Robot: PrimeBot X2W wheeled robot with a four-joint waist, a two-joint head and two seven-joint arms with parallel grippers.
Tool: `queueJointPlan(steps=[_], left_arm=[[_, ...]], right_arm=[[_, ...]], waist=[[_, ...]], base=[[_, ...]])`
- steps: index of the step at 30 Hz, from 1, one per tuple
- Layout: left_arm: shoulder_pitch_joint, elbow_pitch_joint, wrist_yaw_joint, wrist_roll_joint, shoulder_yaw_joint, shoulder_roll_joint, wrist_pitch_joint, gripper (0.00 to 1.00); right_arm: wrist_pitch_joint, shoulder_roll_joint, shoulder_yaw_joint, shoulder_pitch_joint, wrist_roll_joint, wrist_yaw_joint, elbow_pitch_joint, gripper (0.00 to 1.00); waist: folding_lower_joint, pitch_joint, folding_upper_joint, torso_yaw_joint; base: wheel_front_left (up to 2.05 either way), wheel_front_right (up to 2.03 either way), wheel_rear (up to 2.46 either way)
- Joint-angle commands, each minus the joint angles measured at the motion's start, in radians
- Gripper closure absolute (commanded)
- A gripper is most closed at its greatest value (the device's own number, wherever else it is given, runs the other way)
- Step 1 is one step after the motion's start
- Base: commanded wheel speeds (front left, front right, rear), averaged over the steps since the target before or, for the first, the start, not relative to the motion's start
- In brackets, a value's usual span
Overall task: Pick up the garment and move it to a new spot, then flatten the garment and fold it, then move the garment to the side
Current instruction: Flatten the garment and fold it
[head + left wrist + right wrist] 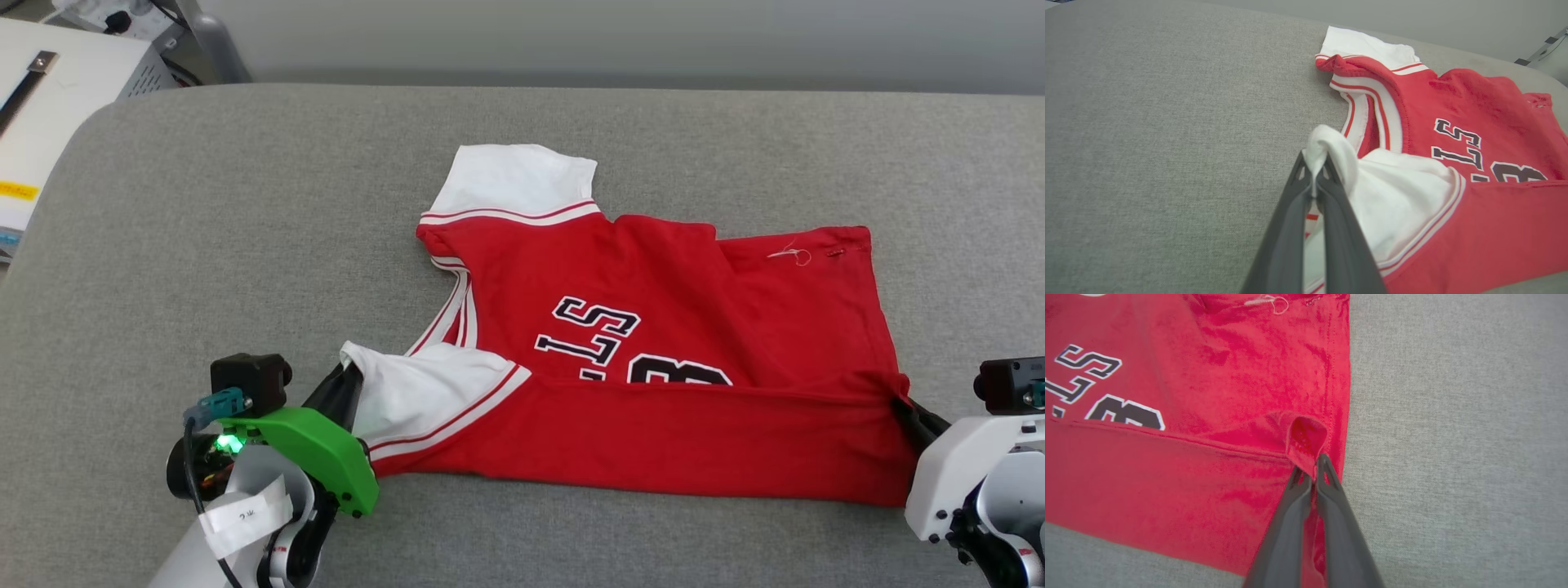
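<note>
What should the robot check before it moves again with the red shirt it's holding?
1. Left claw shut on the white short sleeve of the red basketball jersey shirt: ok.
2. Right claw shut on the shirt's red hem corner: ok.
3. Folded edge straight between claws: ok.
4. Far white sleeve flat on the grey fabric surface: ok.
5. Layers pinched in each claw: cannot tell.

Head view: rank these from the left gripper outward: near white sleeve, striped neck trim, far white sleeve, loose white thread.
1. Near white short sleeve, pinched in the shut left gripper.
2. Red-and-white striped neck trim, just beyond it.
3. Far white short sleeve, higher up the view.
4. Loose white thread, far right, by the hem.
</note>
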Motion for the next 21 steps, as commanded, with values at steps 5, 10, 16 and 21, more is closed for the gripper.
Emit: queueJointPlan(steps=[5, 10, 16, 21], left_arm=[[-0.08, 0.145, -0.053, -0.013, -0.025, -0.038, -0.01, 1.0], [-0.114, 0.252, -0.078, -0.019, -0.041, -0.066, -0.019, 0.67], [-0.13, 0.315, -0.087, -0.023, -0.044, -0.083, -0.049, 0.0], [-0.131, 0.325, -0.074, -0.016, -0.032, -0.063, -0.078, 0.0]], right_arm=[[-0.044, -0.016, 0.04, -0.056, 0.008, -0.001, 0.097, 1.0], [-0.103, -0.016, 0.089, -0.074, 0.023, -0.001, 0.172, 0.55], [-0.213, -0.022, 0.129, -0.073, 0.073, -0.001, 0.214, 0.0], [-0.407, -0.001, 0.099, -0.039, 0.056, -0.001, 0.204, 0.0]], waist=[[0.0, 0.06, 0.0, 0.006], [0.0, 0.061, 0.0, 0.011], [0.0, 0.035, 0.0, 0.014], [0.0, -0.027, 0.0, 0.018]], base=[[0.0, 0.0, 0.0], [0.0, 0.0, 0.0], [0.0, 0.0, 0.0], [0.0, 0.0, 0.0]])
